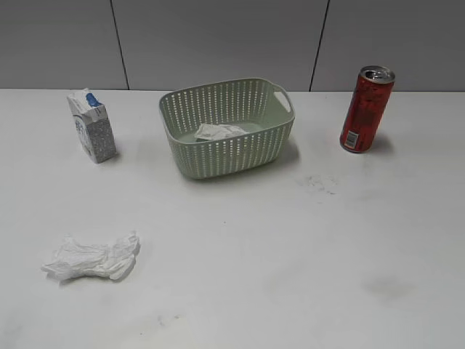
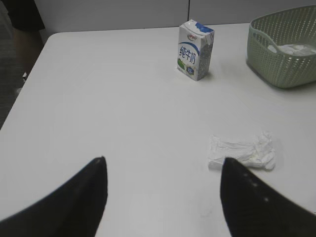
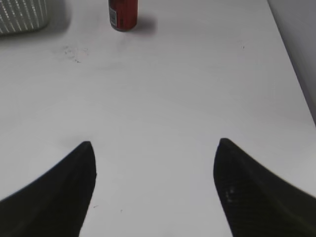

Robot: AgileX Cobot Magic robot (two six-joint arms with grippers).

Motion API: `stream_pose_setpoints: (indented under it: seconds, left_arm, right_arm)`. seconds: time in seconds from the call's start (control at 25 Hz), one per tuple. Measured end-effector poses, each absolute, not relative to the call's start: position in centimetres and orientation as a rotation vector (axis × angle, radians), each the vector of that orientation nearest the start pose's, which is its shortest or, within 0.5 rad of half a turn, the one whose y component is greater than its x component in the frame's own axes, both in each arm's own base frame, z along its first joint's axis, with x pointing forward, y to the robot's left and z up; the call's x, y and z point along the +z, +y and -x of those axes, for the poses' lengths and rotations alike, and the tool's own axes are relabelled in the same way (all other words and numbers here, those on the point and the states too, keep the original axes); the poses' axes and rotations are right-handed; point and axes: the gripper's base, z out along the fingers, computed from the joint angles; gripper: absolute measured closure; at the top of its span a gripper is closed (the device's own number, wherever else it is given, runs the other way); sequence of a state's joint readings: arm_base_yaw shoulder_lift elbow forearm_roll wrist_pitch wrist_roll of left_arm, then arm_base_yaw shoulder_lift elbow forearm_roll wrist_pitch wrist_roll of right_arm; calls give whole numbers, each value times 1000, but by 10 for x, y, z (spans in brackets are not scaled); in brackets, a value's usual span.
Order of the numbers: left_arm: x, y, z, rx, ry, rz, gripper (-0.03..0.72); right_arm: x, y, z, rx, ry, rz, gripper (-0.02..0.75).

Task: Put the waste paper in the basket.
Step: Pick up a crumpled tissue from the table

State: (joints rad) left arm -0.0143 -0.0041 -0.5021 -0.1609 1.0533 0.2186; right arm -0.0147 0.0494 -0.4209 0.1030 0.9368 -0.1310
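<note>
The pale green slotted basket (image 1: 218, 149) stands at the table's back middle; one crumpled white paper wad (image 1: 218, 131) lies inside it. Another waste paper wad (image 1: 93, 258) lies on the table at the front left. In the left wrist view the same wad (image 2: 242, 151) lies just ahead of the right fingertip, and the basket (image 2: 276, 64) with paper (image 2: 296, 49) shows at the upper right. My left gripper (image 2: 162, 160) is open and empty above bare table. My right gripper (image 3: 154, 143) is open and empty. Neither gripper shows in the exterior view. A third wad is not in view.
A white-and-blue carton (image 1: 92, 126) stands upright left of the basket, also in the left wrist view (image 2: 195, 50). A red drink can (image 1: 367, 109) stands right of the basket, seen too in the right wrist view (image 3: 123, 14). The table's right edge (image 3: 291, 64) is near.
</note>
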Motion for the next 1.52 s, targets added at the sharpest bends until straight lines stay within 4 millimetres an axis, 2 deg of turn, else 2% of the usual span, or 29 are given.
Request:
stream_pose_setpoints:
  seconds: [0.16, 0.68, 0.96, 1.12, 1.28, 1.52]
  left_arm:
    - [279, -13, 6, -63, 2006, -242, 147]
    - [279, -13, 6, -64, 2005, -242, 157]
    - [294, -12, 1, -62, 1988, -235, 157]
    - [306, -13, -21, -64, 2062, -243, 157]
    - [314, -13, -54, -50, 2181, -313, 157]
    - [317, -31, -108, -177, 2294, -534, 157]
  right_arm:
    - [265, 7, -8, 27, 1991, 109, 176]
    - [265, 8, -7, 59, 1987, 158, 176]
    - [265, 8, -7, 120, 1978, 256, 176]
    - [265, 8, -7, 123, 1978, 261, 176]
    - [265, 8, -7, 124, 1979, 261, 176]
    - [265, 8, -7, 124, 1979, 261, 176]
